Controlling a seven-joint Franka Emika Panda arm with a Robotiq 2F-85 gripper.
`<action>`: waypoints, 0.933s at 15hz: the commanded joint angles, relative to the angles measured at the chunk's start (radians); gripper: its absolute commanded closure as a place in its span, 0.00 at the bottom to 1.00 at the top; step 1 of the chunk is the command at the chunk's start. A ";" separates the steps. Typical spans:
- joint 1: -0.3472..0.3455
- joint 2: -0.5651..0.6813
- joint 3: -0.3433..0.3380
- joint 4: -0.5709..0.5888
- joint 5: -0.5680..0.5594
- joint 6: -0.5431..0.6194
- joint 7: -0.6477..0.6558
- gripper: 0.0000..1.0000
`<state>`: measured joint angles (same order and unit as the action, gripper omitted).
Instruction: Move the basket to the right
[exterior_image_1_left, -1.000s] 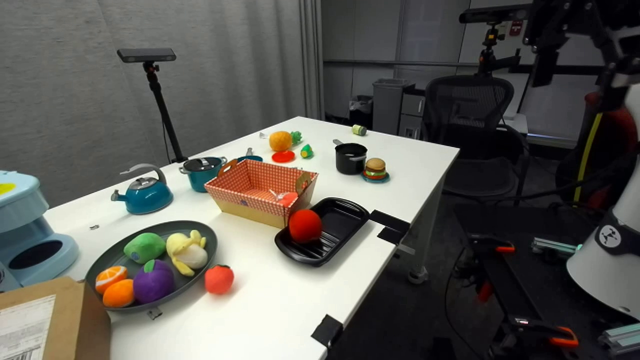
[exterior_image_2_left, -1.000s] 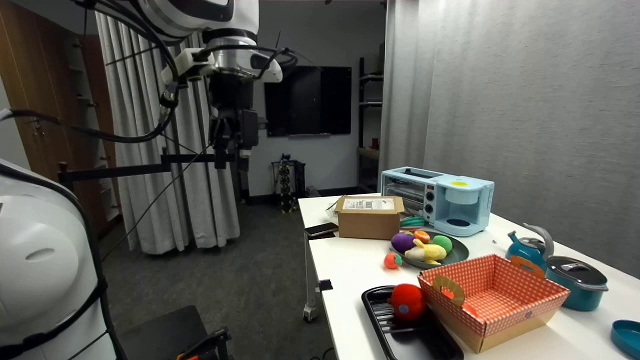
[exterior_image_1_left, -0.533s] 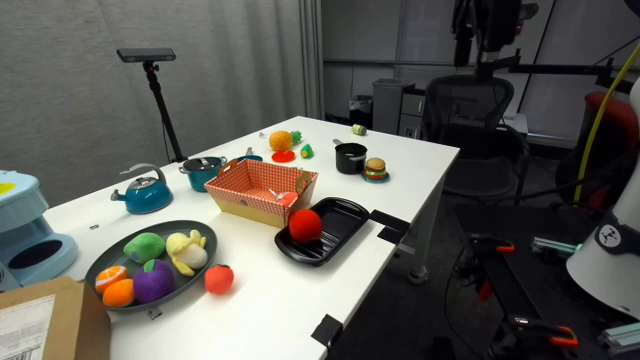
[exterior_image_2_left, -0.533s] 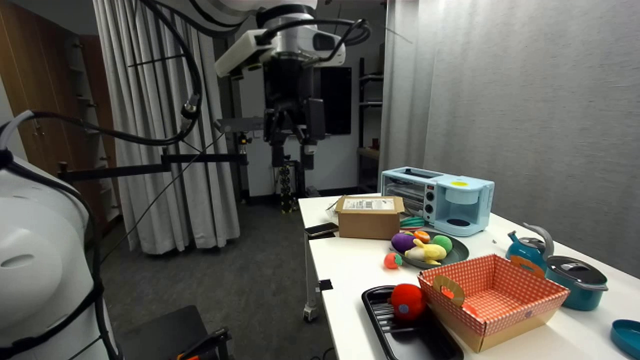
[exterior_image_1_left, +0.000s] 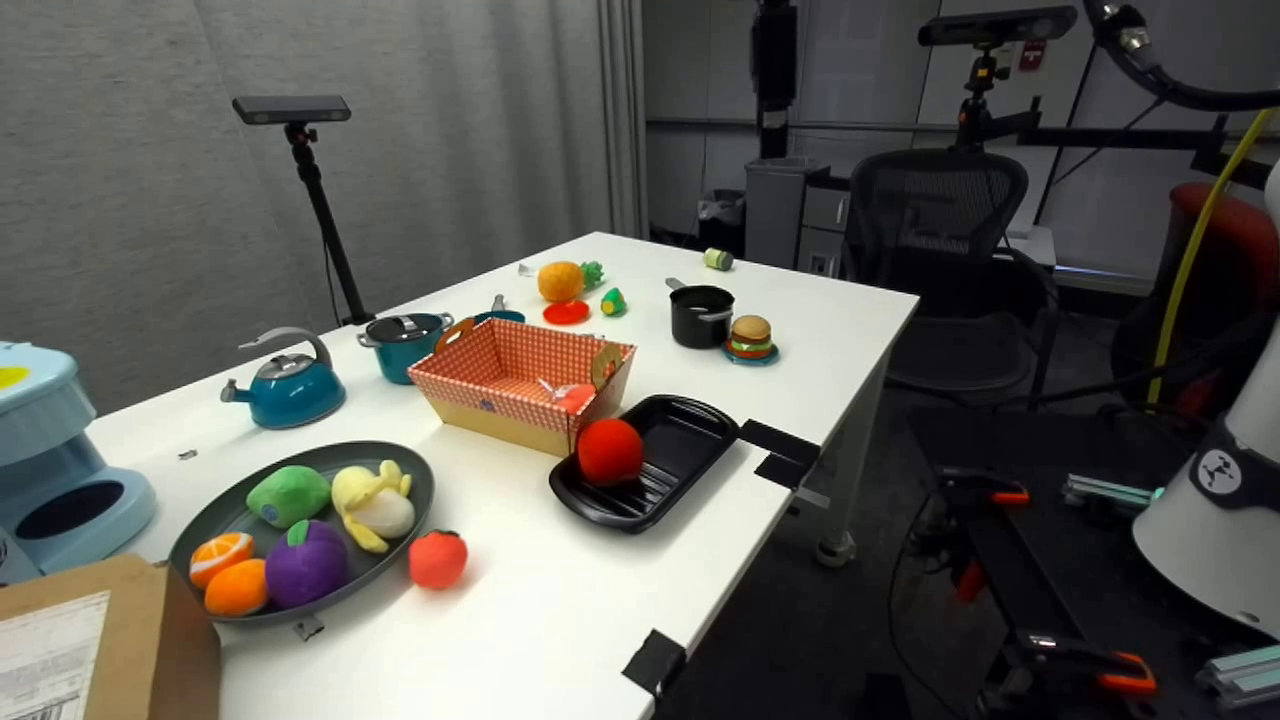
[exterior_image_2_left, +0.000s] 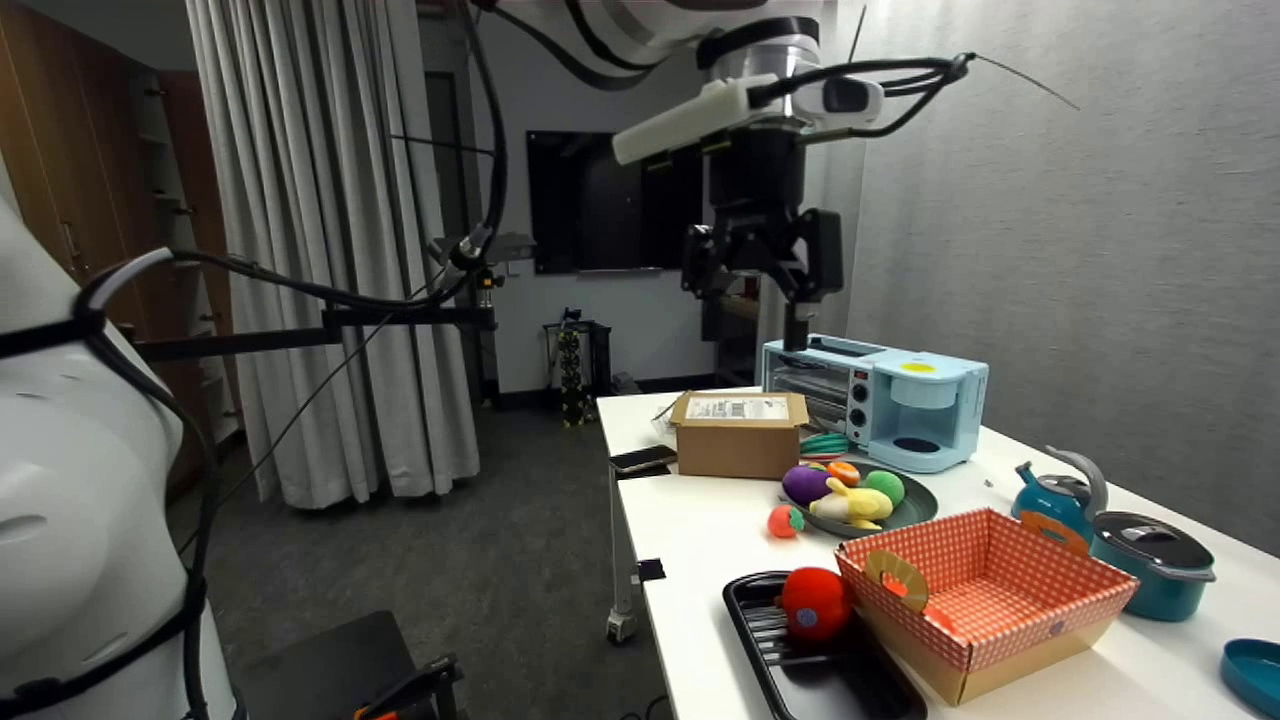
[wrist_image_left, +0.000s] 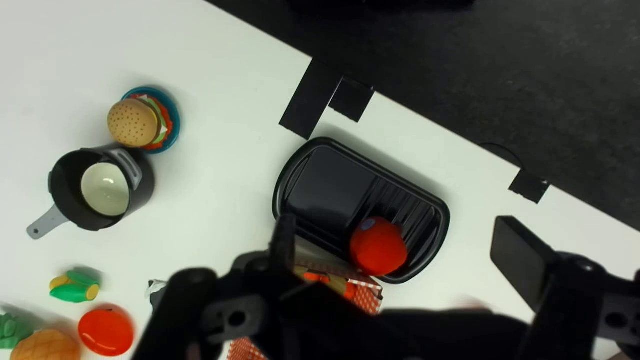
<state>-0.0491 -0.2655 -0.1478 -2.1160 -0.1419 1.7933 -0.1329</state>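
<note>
The basket (exterior_image_1_left: 505, 407) is a cardboard box with red-and-white checked lining and two handle cutouts. In both exterior views it stands upright on the white table, beside the black tray; it shows again here (exterior_image_2_left: 1040, 640). A small red thing lies inside it. In the wrist view only part of the basket (wrist_image_left: 367, 299) shows, mostly hidden behind the gripper. My gripper (exterior_image_2_left: 754, 325) is open and empty, high above the table and well apart from the basket. In the wrist view its fingers (wrist_image_left: 395, 225) are wide apart, with the tray between them below.
The black tray (exterior_image_1_left: 680, 440) holds a red fruit (exterior_image_1_left: 610, 452) touching the basket's side. A dark plate (exterior_image_1_left: 420, 500) of toy fruit and a small tomato (exterior_image_1_left: 437, 558) lie nearby. A teal pot (exterior_image_1_left: 398, 360), kettle (exterior_image_1_left: 298, 390), black pot (exterior_image_1_left: 700, 318) and burger (exterior_image_1_left: 750, 336) stand around.
The arm has swung in over the table: the gripper moved right in an exterior view and left in the opposite picture, staying high. The basket and the other table objects have not moved.
</note>
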 joint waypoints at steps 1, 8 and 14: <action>-0.024 0.205 -0.004 0.195 -0.005 0.003 -0.043 0.00; -0.064 0.477 0.000 0.465 0.009 0.088 -0.091 0.00; -0.104 0.688 0.011 0.660 0.012 0.120 -0.130 0.00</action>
<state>-0.1201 0.3040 -0.1531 -1.5890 -0.1419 1.9147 -0.2233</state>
